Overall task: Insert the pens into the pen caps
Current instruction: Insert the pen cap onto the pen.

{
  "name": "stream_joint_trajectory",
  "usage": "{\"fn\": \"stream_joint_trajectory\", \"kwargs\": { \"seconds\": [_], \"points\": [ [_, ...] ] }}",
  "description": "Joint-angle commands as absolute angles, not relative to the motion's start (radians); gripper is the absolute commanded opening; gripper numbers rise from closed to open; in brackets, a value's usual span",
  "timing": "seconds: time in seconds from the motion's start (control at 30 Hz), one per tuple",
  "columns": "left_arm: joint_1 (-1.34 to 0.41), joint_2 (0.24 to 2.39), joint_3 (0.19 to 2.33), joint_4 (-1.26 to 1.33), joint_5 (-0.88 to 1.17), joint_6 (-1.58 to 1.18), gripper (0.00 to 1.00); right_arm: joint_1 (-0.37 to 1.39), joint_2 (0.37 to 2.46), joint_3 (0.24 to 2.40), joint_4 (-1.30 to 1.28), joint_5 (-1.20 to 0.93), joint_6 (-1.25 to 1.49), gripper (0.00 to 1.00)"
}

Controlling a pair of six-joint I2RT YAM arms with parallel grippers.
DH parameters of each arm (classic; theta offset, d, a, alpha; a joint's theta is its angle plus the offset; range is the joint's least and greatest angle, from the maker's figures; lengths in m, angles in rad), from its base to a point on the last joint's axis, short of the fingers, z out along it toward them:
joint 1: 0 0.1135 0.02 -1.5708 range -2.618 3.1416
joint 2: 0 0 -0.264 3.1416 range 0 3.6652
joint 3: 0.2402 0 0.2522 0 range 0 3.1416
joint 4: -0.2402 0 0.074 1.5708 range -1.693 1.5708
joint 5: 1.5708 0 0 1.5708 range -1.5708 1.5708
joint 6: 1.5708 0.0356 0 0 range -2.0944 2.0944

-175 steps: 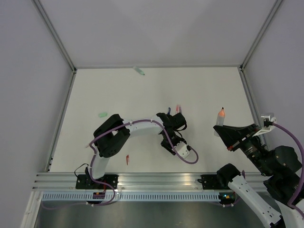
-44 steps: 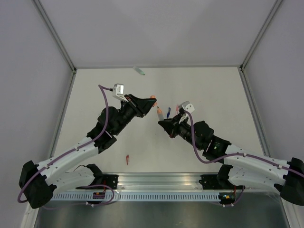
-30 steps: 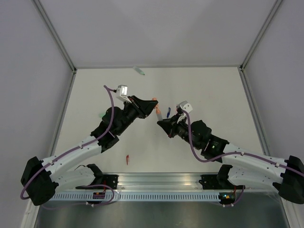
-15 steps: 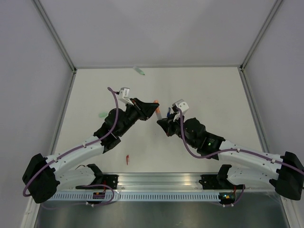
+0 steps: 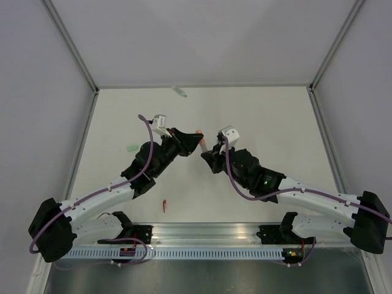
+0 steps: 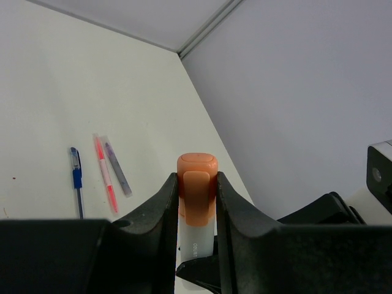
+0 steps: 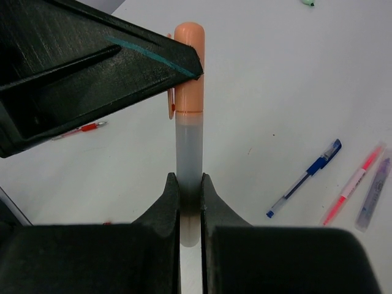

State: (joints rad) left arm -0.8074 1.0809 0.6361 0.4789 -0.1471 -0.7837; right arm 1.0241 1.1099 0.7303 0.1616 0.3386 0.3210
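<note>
My left gripper is shut on an orange pen cap, its jaws pressing both sides. The cap sits over the end of a pale translucent pen. My right gripper is shut on that pen's lower barrel. Pen and cap form one straight stick between the two grippers, held above the table's middle. One left finger lies across the cap. A blue pen, a pink pen and a grey-purple pen lie loose on the table.
A mint green cap lies near the back wall, another green cap at the left. A small red piece lies near the front rail. Metal frame posts border the white table on both sides.
Both arms have drawn together over the middle. The orange cap and the pale pen, already joined a second ago, still sit joined in one line.
</note>
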Motion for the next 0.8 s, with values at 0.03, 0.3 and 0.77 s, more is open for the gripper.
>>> {"fn": "stream_joint_trajectory", "kwargs": {
  "seconds": [0.03,0.3,0.77],
  "points": [
    [-0.839,1.121,0.606,0.456,-0.049,-0.752,0.15,1.019,1.115,0.83,0.295,0.364,0.298,0.0],
    [-0.841,1.032,0.551,0.561,-0.025,-0.67,0.84,1.019,1.074,0.784,0.258,0.325,0.264,0.0],
    [-0.821,0.908,0.72,0.361,0.243,-0.633,1.0,1.019,0.947,0.729,0.174,0.284,0.265,0.0]
  ]
}}
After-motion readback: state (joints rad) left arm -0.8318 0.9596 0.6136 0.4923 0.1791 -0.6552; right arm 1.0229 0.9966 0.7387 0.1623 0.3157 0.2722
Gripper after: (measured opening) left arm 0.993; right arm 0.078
